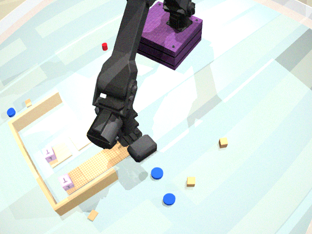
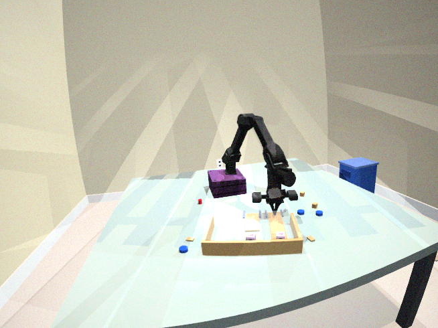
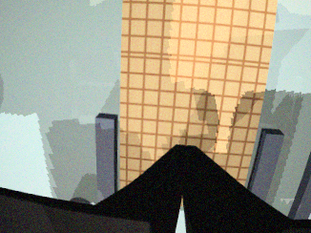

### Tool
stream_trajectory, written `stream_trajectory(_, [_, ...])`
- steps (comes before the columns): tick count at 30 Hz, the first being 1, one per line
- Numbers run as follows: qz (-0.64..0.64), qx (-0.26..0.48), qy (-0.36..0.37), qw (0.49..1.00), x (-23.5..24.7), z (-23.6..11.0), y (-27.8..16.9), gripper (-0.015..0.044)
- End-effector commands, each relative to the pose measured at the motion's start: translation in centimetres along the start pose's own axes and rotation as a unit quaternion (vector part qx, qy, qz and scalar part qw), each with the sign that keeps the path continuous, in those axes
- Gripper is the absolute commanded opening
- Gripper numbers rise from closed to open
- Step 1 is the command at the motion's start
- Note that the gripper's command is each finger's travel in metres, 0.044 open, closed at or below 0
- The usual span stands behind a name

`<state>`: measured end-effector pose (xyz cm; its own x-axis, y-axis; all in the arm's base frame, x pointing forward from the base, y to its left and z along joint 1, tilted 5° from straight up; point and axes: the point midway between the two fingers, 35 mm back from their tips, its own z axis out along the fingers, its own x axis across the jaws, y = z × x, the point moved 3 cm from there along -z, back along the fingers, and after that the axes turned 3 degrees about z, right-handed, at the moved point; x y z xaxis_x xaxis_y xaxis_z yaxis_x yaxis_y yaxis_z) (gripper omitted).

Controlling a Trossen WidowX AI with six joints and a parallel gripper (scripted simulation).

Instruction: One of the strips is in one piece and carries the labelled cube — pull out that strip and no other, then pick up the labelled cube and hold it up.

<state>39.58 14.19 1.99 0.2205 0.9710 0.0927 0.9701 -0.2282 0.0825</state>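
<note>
A gridded orange strip (image 1: 91, 168) (image 2: 276, 223) (image 3: 196, 41) in one piece runs out of the open side of a three-sided wooden frame (image 1: 86, 190) (image 2: 252, 247). A pink labelled cube (image 1: 66, 181) (image 2: 280, 235) sits on its inner end. A second pink labelled cube (image 1: 49, 154) (image 2: 250, 236) sits on a short plain strip piece (image 1: 62, 152), with a separate plain piece (image 1: 80, 141) lying apart from it. My gripper (image 2: 274, 207) (image 3: 184, 156) is shut, with its tips pointing down onto the outer end of the gridded strip. In the top view the wrist hides the fingertips.
Two grey posts (image 3: 107, 155) (image 3: 265, 160) flank the strip's end. Blue discs (image 1: 157, 173) (image 1: 169, 198) (image 1: 10, 111), small tan blocks (image 1: 223, 142) (image 1: 191, 181) (image 1: 92, 215) and a red cylinder (image 1: 104, 46) lie scattered. The arm stands on a purple base (image 1: 169, 41). A blue box (image 2: 357, 173) stands beyond the table.
</note>
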Motion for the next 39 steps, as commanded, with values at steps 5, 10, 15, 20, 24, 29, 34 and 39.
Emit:
stream_trajectory(5, [0.002,0.001,0.0,1.0,0.0,0.2,-1.1,0.0])
stream_trajectory(10, [0.002,0.001,0.0,1.0,0.0,0.3,-1.9,0.0])
stream_trajectory(15, [0.002,0.002,0.0,1.0,-0.1,0.3,-2.7,0.0])
stream_trajectory(20, [0.002,0.002,0.0,1.0,-0.1,0.3,-3.5,0.0])
stream_trajectory(24, [0.002,0.002,-0.001,1.0,-0.1,0.4,-4.1,0.0])
stream_trajectory(29, [0.002,0.003,-0.001,1.0,-0.2,0.4,-4.9,0.0])
stream_trajectory(34, [0.002,0.003,-0.001,1.0,-0.2,0.5,-5.6,0.0])
stream_trajectory(39, [0.002,0.004,-0.001,1.0,-0.2,0.5,-6.4,0.0])
